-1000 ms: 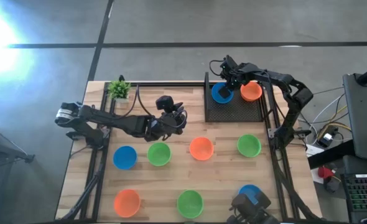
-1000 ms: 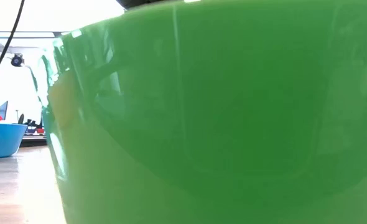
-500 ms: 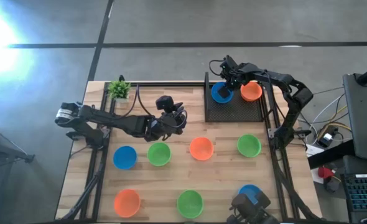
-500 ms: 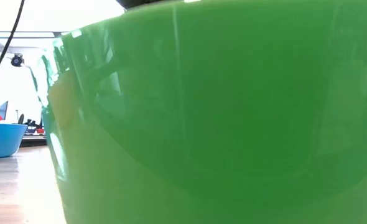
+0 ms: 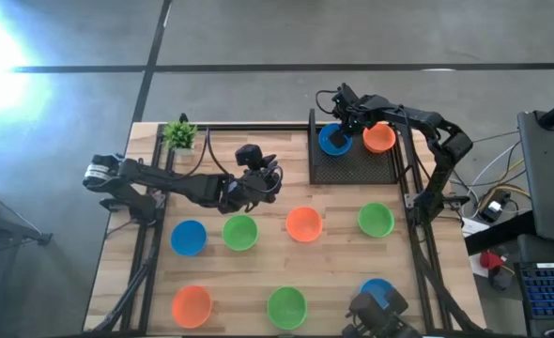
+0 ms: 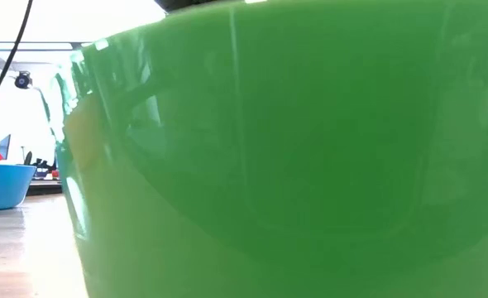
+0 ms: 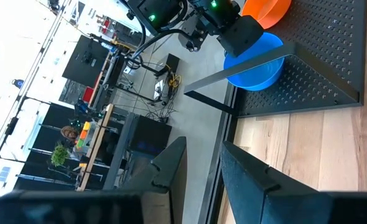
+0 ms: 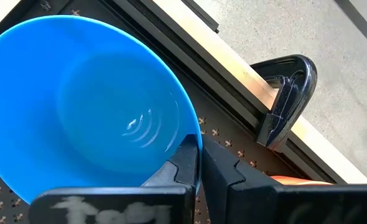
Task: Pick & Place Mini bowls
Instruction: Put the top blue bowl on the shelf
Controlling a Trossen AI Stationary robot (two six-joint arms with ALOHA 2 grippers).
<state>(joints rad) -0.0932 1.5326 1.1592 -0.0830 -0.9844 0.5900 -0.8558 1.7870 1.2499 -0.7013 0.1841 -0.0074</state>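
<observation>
While the right hand (image 8: 199, 163) pinches a blue bowl's (image 8: 84, 106) rim on the far tray (image 5: 357, 164), an orange bowl (image 5: 379, 137) sits beside. Left hand (image 7: 202, 168) hovers mid-bench, fingers apart.

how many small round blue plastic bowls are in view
3. One blue bowl sits on the black perforated tray, its rim pinched by the right gripper; one lies at the table's left; one is at the front edge, partly hidden.
</observation>
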